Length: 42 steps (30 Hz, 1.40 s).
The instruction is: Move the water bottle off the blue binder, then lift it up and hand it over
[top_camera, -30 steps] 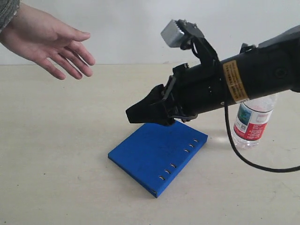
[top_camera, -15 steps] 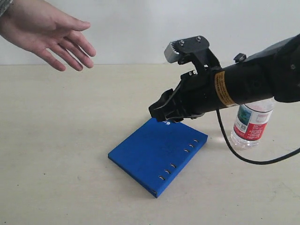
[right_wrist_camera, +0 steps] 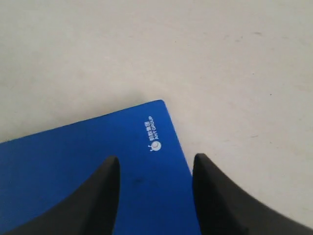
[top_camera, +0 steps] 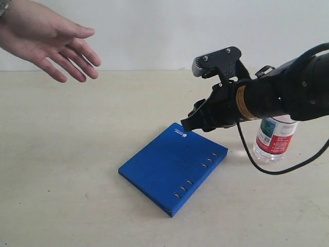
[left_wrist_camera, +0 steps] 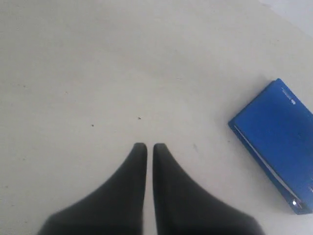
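Water bottle point(top_camera: 276, 136): upright on the desk point(top_camera: 61, 154), near the blue binder point(top_camera: 174, 167) but not touching it, on my right arm's side. Its top is hidden behind that arm. Moving it off the binder looks done.

The binder lies flat with nothing on it.

Right jaws: apart and holding nothing, hanging low over the binder's far corner, the one with the white logo point(right_wrist_camera: 152, 137). One jaw is over the cover, the other past the edge over bare desk. I judge this straddle is meant to nip the corner, since a flat binder offers little other purchase.

Left jaws: together, empty, over bare desk, with the binder off to one side. Idle.

A person's hand point(top_camera: 49, 43) is held open above the desk on the far left, presumably to receive. Risk: the cover flapping open on the lift.
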### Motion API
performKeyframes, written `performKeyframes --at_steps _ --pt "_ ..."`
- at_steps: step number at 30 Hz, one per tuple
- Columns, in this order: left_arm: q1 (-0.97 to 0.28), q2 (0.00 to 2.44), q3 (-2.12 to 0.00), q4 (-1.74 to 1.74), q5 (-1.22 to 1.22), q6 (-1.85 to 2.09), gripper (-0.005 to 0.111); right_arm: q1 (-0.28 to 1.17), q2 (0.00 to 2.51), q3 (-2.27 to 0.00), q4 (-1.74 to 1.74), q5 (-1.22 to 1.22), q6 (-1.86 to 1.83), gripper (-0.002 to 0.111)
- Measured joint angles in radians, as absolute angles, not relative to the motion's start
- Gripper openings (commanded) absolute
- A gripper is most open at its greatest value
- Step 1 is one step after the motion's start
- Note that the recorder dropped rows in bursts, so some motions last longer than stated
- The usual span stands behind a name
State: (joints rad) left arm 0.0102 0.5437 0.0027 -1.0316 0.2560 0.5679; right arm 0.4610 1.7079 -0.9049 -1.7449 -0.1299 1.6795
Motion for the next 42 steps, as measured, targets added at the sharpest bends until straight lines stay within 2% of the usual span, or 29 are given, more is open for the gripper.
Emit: performKeyframes --at_steps 4,8,11,13,16,19,29,42 --pt "0.010 0.573 0.003 -1.284 0.291 0.868 0.004 0.461 1.769 -0.905 -1.745 -0.172 1.679 0.043" --pt "0.010 0.602 0.003 -1.569 0.337 1.164 0.004 0.461 1.824 -0.905 -1.745 -0.172 1.708 0.059" --pt "0.010 0.622 0.003 -1.696 0.383 1.336 0.005 0.461 1.828 -0.905 -1.745 -0.105 1.712 0.059" --pt "0.010 0.648 0.003 -1.725 0.441 1.400 0.015 0.461 1.829 -0.905 -1.745 -0.055 1.712 0.059" --pt "0.010 0.707 0.003 -1.731 0.477 1.437 0.041 0.461 1.856 -0.905 -1.745 -0.075 1.712 0.059" --pt "0.010 0.761 0.003 -1.733 0.478 1.453 0.051 0.461 1.894 -0.905 -1.745 -0.101 1.712 0.059" --pt "0.010 0.867 0.003 -1.735 0.514 1.500 0.052 0.461 1.902 -0.906 -1.745 -0.075 1.702 0.059" --pt "0.010 0.876 0.003 -1.737 0.520 1.504 0.052 0.461 1.902 -0.906 -1.745 0.019 1.702 0.059"
